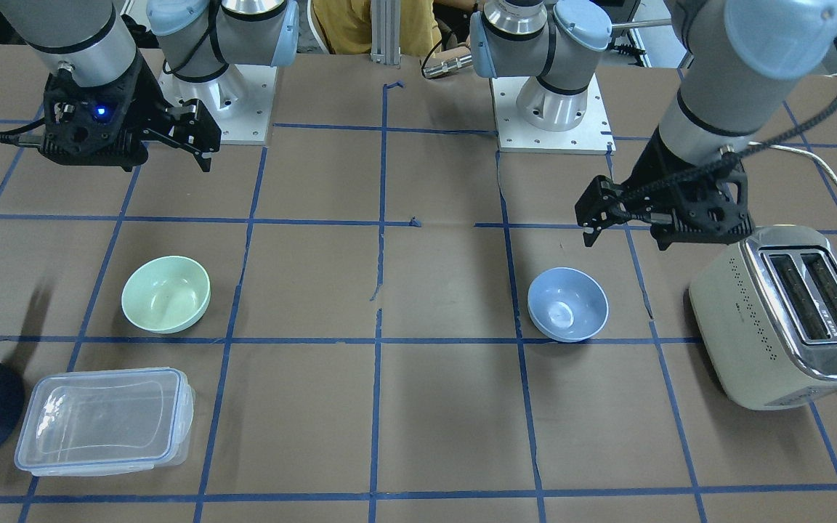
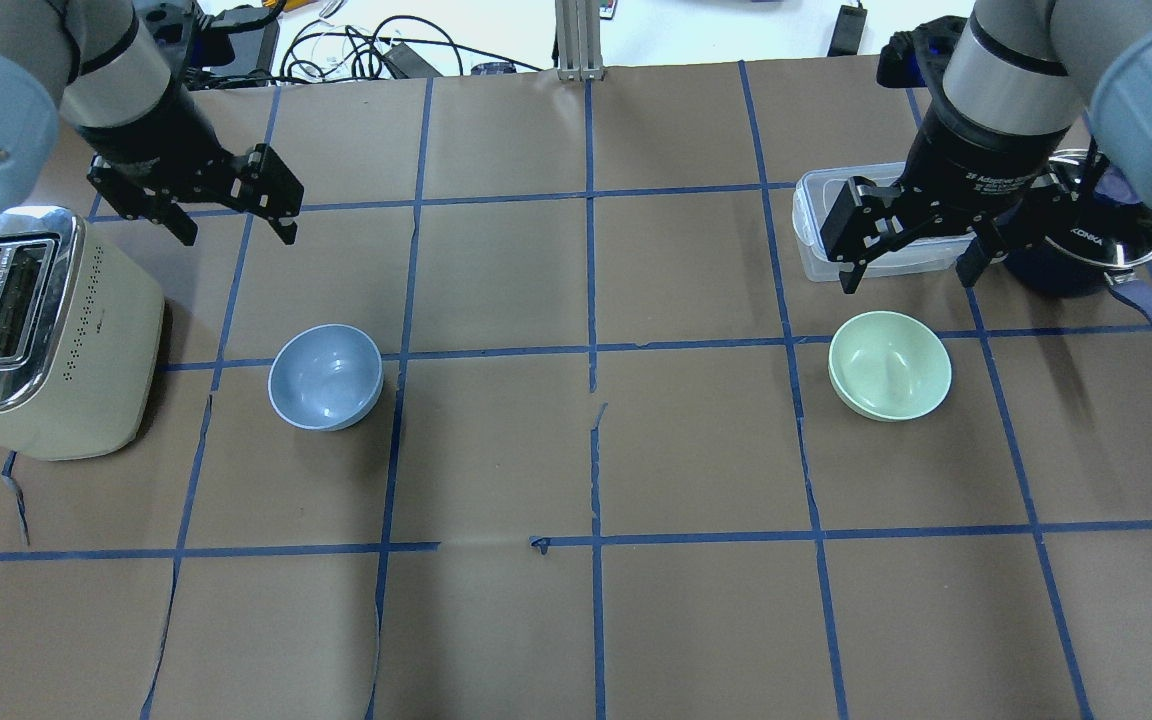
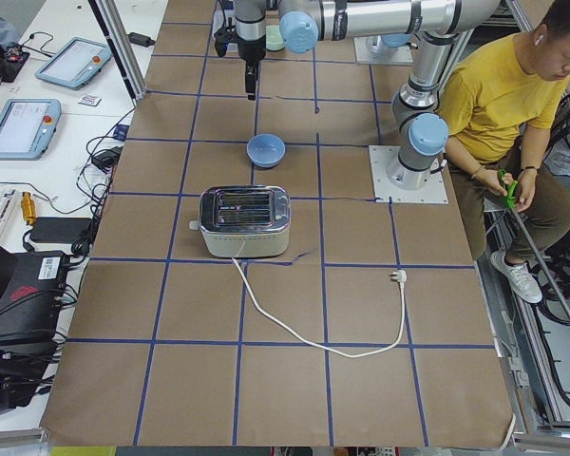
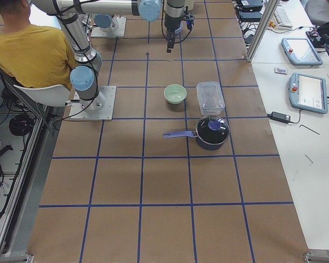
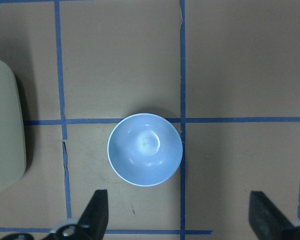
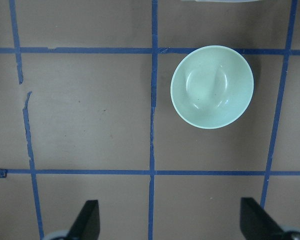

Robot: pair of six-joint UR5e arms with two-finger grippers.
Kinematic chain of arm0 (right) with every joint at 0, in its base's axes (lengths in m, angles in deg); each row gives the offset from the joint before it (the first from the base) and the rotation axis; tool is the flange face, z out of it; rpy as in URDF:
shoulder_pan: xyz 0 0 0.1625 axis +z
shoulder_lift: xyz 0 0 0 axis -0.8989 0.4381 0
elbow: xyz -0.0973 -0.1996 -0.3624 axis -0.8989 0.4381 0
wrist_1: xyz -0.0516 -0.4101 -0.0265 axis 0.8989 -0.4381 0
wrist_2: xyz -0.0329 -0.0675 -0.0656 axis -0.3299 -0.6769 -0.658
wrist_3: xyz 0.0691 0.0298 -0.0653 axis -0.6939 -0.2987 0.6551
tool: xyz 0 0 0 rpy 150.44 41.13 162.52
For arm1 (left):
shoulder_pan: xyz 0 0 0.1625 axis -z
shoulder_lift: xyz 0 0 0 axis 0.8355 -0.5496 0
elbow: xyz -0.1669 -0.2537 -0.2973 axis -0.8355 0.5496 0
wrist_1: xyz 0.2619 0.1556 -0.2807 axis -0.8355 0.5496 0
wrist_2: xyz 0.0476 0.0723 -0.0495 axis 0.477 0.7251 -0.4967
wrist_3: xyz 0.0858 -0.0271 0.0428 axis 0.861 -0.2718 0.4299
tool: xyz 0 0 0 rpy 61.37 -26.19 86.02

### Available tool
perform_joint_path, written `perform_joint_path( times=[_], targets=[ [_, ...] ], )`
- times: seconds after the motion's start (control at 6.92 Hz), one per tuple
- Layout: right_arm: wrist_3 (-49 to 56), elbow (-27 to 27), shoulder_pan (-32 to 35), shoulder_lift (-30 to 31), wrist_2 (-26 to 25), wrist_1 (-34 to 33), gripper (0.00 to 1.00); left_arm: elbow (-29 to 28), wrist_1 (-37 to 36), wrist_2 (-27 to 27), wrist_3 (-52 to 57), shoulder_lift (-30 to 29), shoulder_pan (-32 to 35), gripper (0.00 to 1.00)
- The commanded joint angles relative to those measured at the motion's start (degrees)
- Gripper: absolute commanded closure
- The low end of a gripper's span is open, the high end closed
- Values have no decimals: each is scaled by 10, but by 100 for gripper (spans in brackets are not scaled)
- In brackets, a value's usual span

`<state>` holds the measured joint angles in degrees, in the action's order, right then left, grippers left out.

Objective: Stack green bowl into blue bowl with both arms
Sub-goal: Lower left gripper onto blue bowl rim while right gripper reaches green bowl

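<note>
On the left, just past the toaster [image 2: 36, 330], the left gripper [image 2: 239, 235] hangs empty, jaws spread, above the table. The blue bowl [image 2: 325, 376] sits upright slightly nearer. Well apart to the right sits the green bowl [image 2: 890, 365], with the right gripper [image 2: 906, 283] wide open and empty above its far edge.

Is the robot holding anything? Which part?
Nothing is held. The left end effector and right end effector are open; the blue bowl and green bowl sit untouched.
</note>
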<state>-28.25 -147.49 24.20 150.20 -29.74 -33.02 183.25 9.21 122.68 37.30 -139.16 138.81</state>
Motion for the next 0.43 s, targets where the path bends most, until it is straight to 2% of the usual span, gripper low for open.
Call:
perform_joint_path(
  times=[0.0,0.14,0.29],
  targets=[
    [-2,-2,-3,-29,-1,-33,0,122,-119,-2,66,-4,-56,0],
    [2,-2,-5,-78,-1,-75,0,181,-212,-3,82,-8,-59,0],
    [3,-3,-5,-123,-1,-127,0,221,-254,-4,82,-22,-59,0]
  ],
)
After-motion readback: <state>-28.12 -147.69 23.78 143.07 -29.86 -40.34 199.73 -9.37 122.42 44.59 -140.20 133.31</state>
